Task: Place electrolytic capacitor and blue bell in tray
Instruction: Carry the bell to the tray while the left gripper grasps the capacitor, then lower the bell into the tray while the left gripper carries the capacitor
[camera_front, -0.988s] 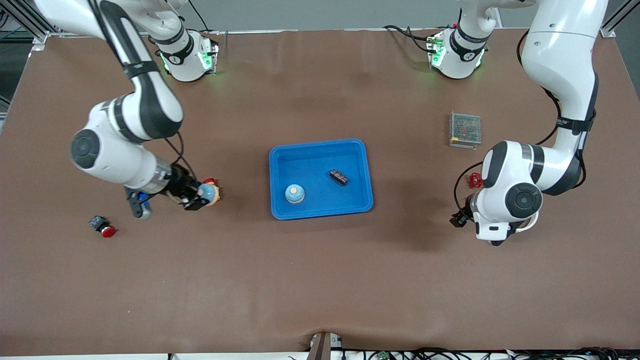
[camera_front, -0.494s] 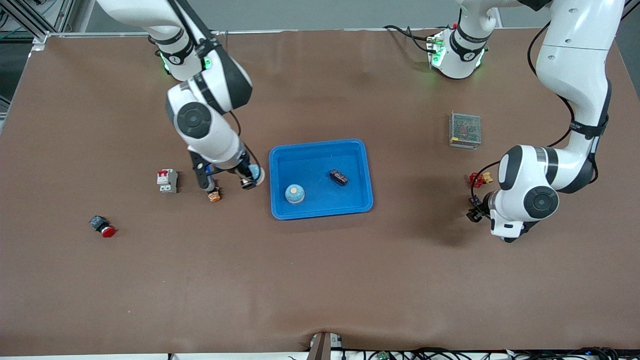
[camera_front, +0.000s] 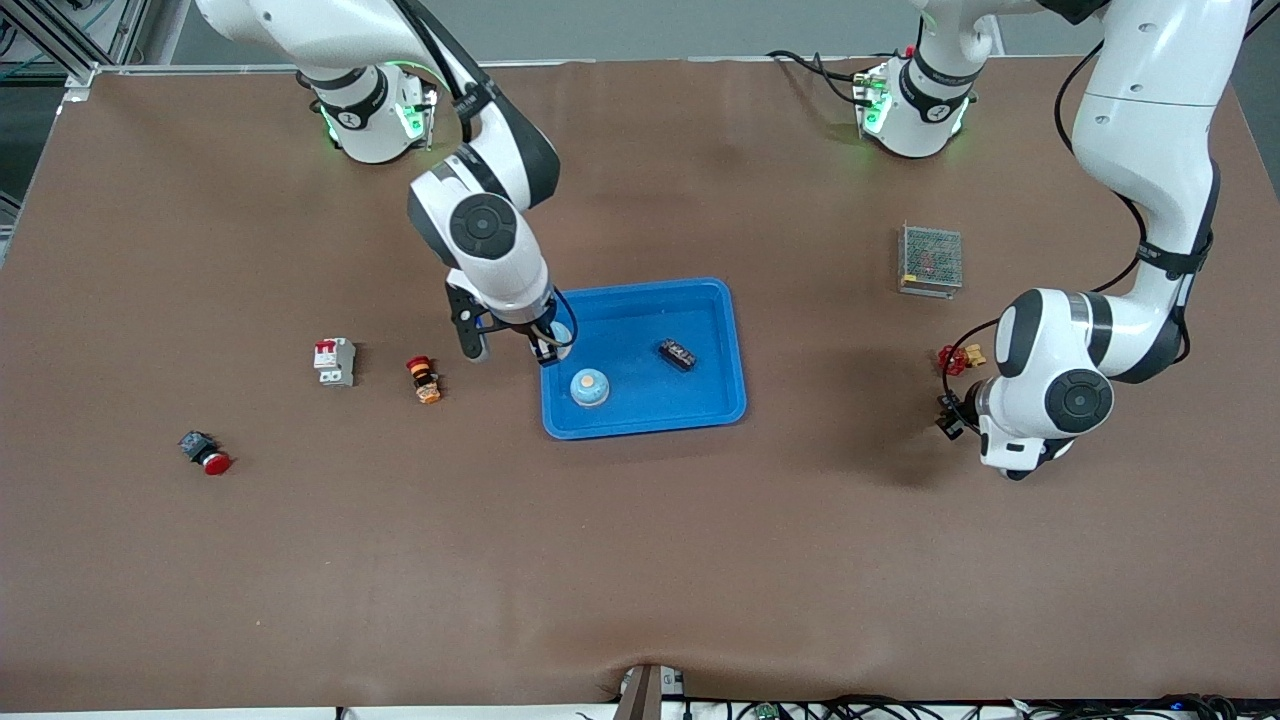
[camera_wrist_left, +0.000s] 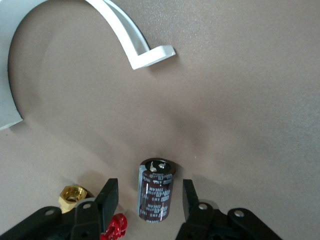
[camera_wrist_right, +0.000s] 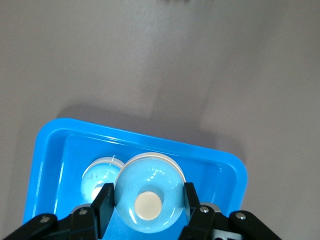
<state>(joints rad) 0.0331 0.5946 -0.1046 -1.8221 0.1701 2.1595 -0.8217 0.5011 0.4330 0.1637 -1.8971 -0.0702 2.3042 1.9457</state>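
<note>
The bright-blue tray (camera_front: 720, 300) lies mid-table. One light-blue bell (camera_front: 590, 388) sits in it. My right gripper (camera_front: 550, 342) is over the tray's rim at the right arm's end. It is shut on a second blue bell (camera_wrist_right: 149, 200), held above the tray (camera_wrist_right: 150, 140) and beside the first bell (camera_wrist_right: 97, 177). My left gripper (camera_front: 948, 415) is low over the table toward the left arm's end. In the left wrist view the left gripper (camera_wrist_left: 150, 189) is open. A dark brown electrolytic capacitor (camera_wrist_left: 156, 189) sits on the table between its fingers, untouched.
A small black block (camera_front: 678, 353) lies in the tray. A red valve knob (camera_wrist_left: 114, 227) and brass nut (camera_wrist_left: 73, 196) lie beside the capacitor. A grey mesh box (camera_front: 931, 260) sits farther from the front camera. A breaker (camera_front: 334, 361), orange button (camera_front: 424, 379) and red push button (camera_front: 205, 453) lie toward the right arm's end.
My right gripper has carried the blue bell from beside the orange button to over the tray's rim. The left arm has shifted slightly near the capacitor.
</note>
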